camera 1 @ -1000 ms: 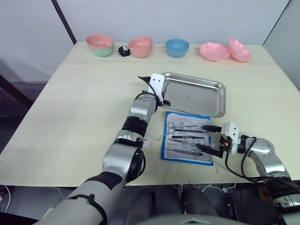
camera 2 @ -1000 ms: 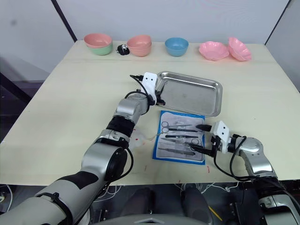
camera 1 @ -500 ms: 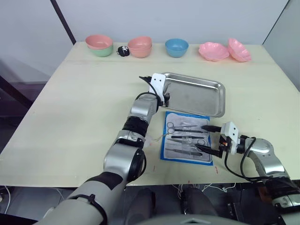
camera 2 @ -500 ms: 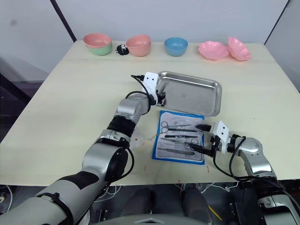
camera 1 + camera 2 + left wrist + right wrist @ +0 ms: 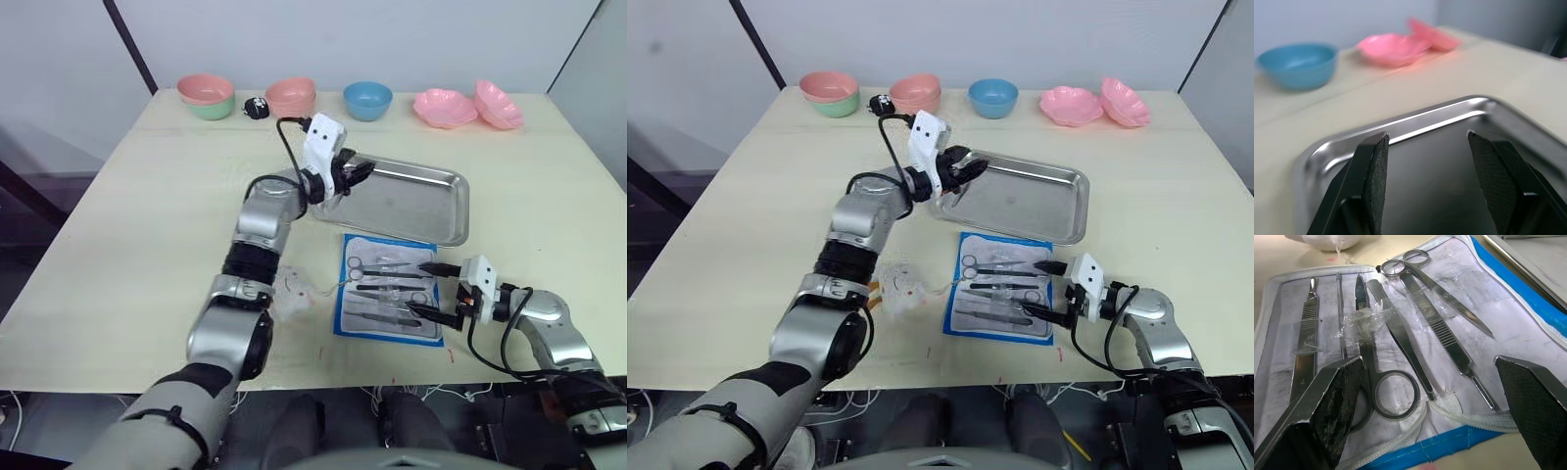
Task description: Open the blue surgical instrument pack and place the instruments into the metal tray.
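Worktop layout, taken left to right with the metal tray as reference. Well to the tray's left and toward the robot: a white lump with orange bits, untouched. At the tray's left rim: left pincer, raised just over the corner, jaws half open, nothing between them; the left wrist view looks straight down onto bare steel. Tray holds one tool, at its left end. Along the far edge behind the tray: row of coloured bowls, not in play.

Just in front of the tray, on the robot's side: blue surgical instrument pack, lying open and flat, clear pockets up. Other instruments all in the pockets: scissors and forceps with ring handles, slimmer straight tools beside them. At the pack's right edge, to the right of and nearer than the tray: right pincer, jaws spread wide, empty, low over the ring-handle ends.

Step in hand, as judged: pack is open, first instrument already placed in the tray. Next move calls for the right pincer to close on one handle, draw it out of its pocket along its length, then carry it to the tray.
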{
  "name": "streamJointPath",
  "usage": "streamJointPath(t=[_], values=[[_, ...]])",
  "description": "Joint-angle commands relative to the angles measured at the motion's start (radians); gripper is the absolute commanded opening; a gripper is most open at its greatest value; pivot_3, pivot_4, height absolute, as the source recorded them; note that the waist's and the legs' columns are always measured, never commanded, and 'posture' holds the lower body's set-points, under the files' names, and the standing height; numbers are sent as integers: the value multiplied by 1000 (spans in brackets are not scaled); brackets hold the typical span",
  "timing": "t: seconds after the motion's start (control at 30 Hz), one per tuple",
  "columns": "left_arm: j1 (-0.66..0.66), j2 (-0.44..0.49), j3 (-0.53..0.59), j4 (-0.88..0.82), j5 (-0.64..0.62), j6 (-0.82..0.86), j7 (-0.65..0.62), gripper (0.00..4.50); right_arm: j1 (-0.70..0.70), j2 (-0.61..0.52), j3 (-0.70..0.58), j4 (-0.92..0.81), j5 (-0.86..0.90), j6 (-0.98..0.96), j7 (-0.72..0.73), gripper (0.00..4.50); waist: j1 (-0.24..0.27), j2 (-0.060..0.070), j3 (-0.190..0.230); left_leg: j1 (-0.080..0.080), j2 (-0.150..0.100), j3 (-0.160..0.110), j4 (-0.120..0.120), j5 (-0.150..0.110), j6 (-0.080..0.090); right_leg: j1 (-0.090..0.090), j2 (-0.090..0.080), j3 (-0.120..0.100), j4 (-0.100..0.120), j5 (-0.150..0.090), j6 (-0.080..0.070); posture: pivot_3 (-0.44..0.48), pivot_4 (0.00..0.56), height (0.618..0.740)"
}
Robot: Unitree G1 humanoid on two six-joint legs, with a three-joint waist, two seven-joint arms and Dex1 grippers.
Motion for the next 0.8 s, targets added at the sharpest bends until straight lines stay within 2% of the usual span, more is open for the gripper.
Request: streamJointPath(t=[0.03, 0.37, 0.5, 0.57, 0.6, 0.63, 0.7, 0.8], values=[[-4, 48, -20, -48, -45, -80, -187, 2703, 57, 1, 79, 116, -117, 48, -31, 4500, 0, 0, 0, 0, 0, 0, 0, 0, 0, 0, 0, 0, -1, 0, 0, 0, 150, 740], [22, 240, -110, 46, -33, -334, -693, 2703, 70, 8, 77, 104, -116, 50, -40, 4500, -2, 0, 0, 1, 3, 1, -4, 0, 0, 0, 1, 1, -3, 1, -3, 0, 150, 740], [10, 305, -141, 86, -63, -404, -814, 2703, 76, 8, 76, 98, -116, 51, -43, 4500, -1, 0, 0, 1, 3, 1, -4, 0, 1, 0, 2, 0, -4, 1, -4, 0, 150, 740], [15, 384, -225, 69, -122, -432, -828, 3268, 79, 8, 74, 94, -114, 52, -46, 4500, -1, -1, 0, 1, 4, 1, -5, 0, 1, 0, 1, 1, -4, 1, -3, 0, 150, 740], [14, 419, -264, 66, -142, -448, -828, 3752, 81, 8, 73, 91, -113, 52, -47, 4500, -1, -1, 0, 1, 4, 1, -5, 0, 1, -1, 1, 1, -4, 1, -3, 0, 150, 740], [14, 457, -310, 58, -168, -461, -828, 3861, 83, 8, 73, 88, -112, 53, -49, 4500, 0, -1, 0, 1, 4, 1, -5, 0, 1, -1, 1, 1, -4, 1, -4, 0, 150, 740], [9, 533, -395, 39, -225, -482, -828, 4449, 89, 7, 71, 84, -111, 52, -51, 4500, -2, -1, 0, 1, 4, 1, -6, 0, 1, -1, 1, 1, -5, 1, -4, 0, 150, 740], [1, 637, -513, 11, -297, -528, -828, 4449, 99, 5, 68, 73, -108, 55, -57, 4500, 0, -1, 0, 1, 4, 0, -8, 0, 1, -1, 1, 2, -5, 1, -5, 0, 150, 740]])
